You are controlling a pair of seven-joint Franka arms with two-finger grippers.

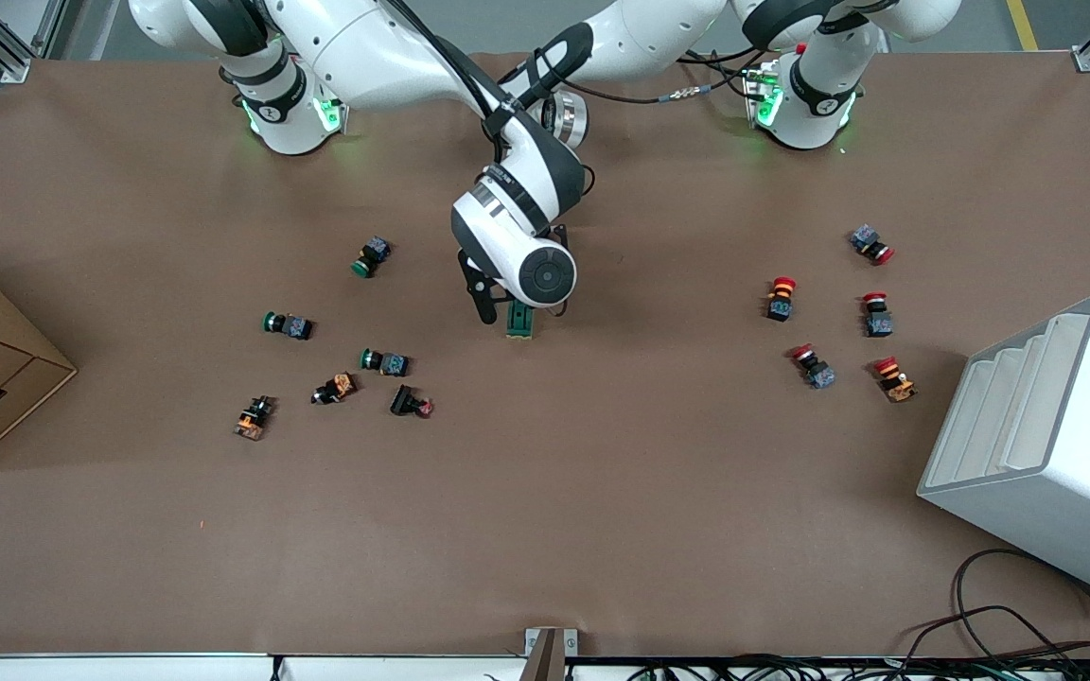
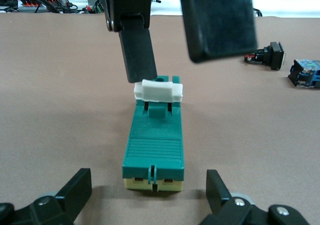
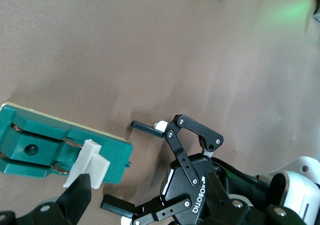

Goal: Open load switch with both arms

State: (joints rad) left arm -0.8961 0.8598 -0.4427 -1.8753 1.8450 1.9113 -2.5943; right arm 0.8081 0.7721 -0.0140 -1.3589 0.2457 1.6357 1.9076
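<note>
Cables trail along the tabletop (image 1: pixel 545 530) edge nearest the front camera. We see the load switch (image 1: pixel 518 322) lying mid-tabletop, between both groups of push buttons. It looks light, rigid plastic, likely to skid unless braced. Our left gripper (image 2: pixel 150 197) sits low at its cream end, fingers spread either side, untouching. Our right gripper (image 2: pixel 182 45) hangs over the white tab (image 2: pixel 158 91), fingers spread; grip the body, push the tab.

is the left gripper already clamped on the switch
No, the left gripper is open, with its fingers spread apart just off the end of the green switch, touching nothing.
</note>
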